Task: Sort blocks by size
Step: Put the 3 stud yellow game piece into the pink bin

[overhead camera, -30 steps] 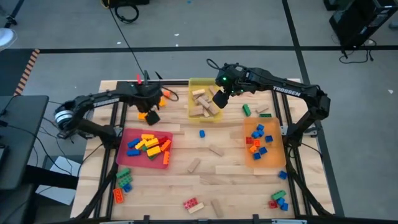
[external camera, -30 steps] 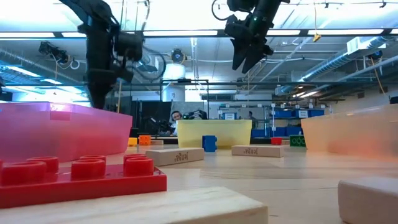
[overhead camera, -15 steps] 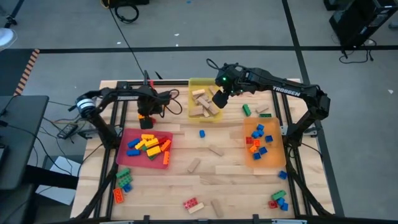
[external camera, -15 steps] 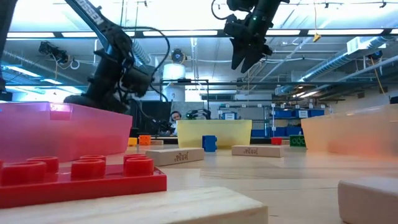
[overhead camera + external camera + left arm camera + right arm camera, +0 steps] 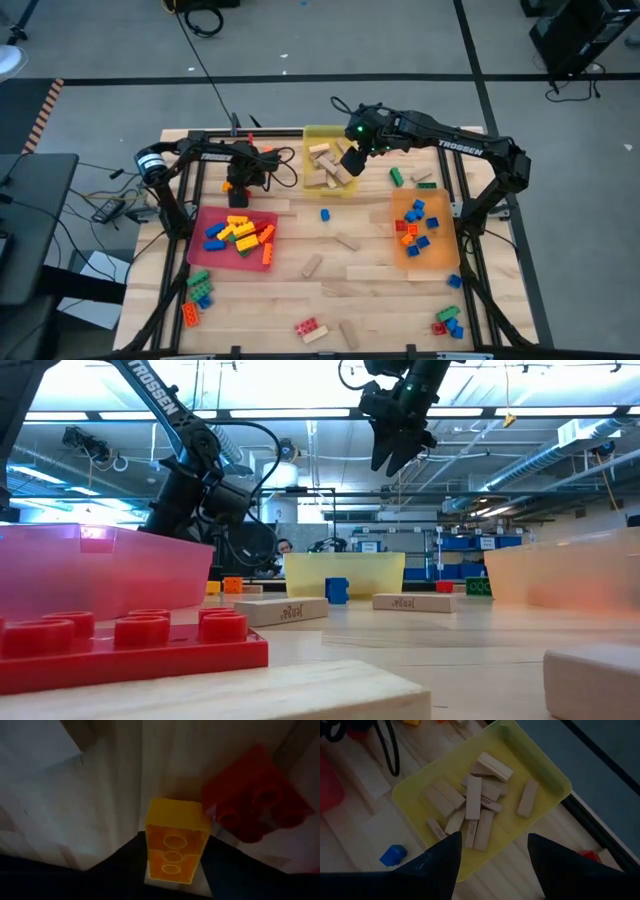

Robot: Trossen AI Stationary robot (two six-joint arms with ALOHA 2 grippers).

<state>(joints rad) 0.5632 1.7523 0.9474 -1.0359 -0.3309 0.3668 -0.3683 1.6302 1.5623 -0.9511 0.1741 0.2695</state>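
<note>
Left wrist only: L tool (image 5: 172,870) straddles orange brick (image 5: 175,845), beside red brick (image 5: 257,795).

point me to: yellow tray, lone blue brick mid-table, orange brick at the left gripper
yellow tray (image 5: 547,775), right wrist view, bare floor near its far corner
blue brick (image 5: 325,214), high view, its top face
orange brick (image 5: 173,842), left wrist view, studded top face, between the left gripper's fingers
</note>
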